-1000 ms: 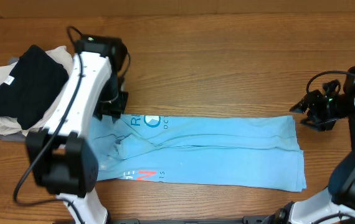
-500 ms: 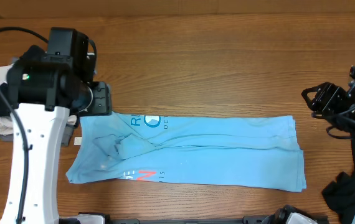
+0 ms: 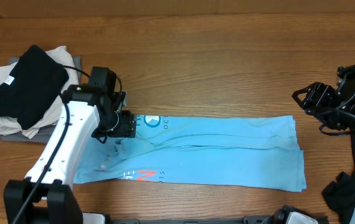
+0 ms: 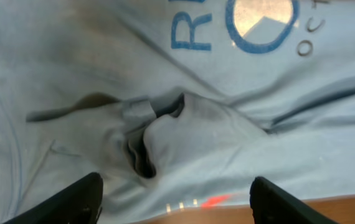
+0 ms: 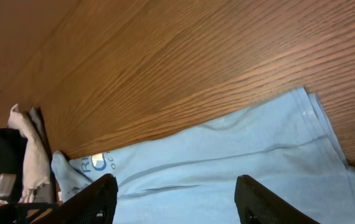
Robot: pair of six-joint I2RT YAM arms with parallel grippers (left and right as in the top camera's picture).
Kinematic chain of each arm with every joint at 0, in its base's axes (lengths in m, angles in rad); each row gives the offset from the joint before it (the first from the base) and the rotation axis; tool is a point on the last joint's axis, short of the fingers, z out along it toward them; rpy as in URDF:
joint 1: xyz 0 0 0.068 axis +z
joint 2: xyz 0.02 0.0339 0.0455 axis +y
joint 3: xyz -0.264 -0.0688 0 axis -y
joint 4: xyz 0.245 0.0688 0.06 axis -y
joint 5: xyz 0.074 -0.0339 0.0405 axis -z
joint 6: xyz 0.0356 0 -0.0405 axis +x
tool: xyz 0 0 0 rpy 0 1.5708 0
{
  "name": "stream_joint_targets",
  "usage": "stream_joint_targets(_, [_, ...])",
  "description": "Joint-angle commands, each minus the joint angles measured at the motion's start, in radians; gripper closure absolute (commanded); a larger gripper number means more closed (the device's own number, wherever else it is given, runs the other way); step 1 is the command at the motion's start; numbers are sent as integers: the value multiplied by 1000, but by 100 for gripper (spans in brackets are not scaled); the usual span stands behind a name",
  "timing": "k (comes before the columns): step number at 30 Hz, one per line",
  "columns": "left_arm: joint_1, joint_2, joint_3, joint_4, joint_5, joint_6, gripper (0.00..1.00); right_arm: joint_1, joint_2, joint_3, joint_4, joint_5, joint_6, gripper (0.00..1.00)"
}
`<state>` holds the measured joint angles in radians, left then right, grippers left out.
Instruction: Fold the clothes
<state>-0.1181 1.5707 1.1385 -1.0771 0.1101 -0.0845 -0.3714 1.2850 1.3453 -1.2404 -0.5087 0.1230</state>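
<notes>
Your left jaws stand wide apart and empty, directly over the crumpled bunch (image 4: 159,140) near the printed end of the sky-blue T-shirt (image 3: 227,152), which lies on the bench (image 3: 227,62) with its long axis running left to right. Your right jaws, also spread and holding nothing, hover just beyond its far end, so the left arm (image 3: 65,138) is nearer the wrinkle.

Overhead and both wrists over T-shirt (image 3: 227,152)

One T-shirt (image 3: 215,149), one garment pile (image 3: 22,87)
</notes>
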Motion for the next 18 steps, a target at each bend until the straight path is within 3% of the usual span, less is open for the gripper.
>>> stream_joint_targets(1, [-4, 43, -47, 55, -52, 40, 19, 6, -3, 2, 7, 2, 0, 35])
stream_joint_targets(7, [-4, 159, -64, 135, -13, 98, 25, 6, -3, 2, 5, 2, 0, 35])
stream_joint_targets(10, [-4, 202, -64, 143, 94, 158, 42, 6, -3, 2, 5, 2, 0, 35])
stream_joint_targets(15, [-7, 224, -64, 109, 152, 188, 82, 6, -3, 2, 5, 2, 0, 35])
stream_joint_targets(18, [-5, 214, -61, 76, 153, 197, 95, 6, -3, 2, 5, 2, 0, 35])
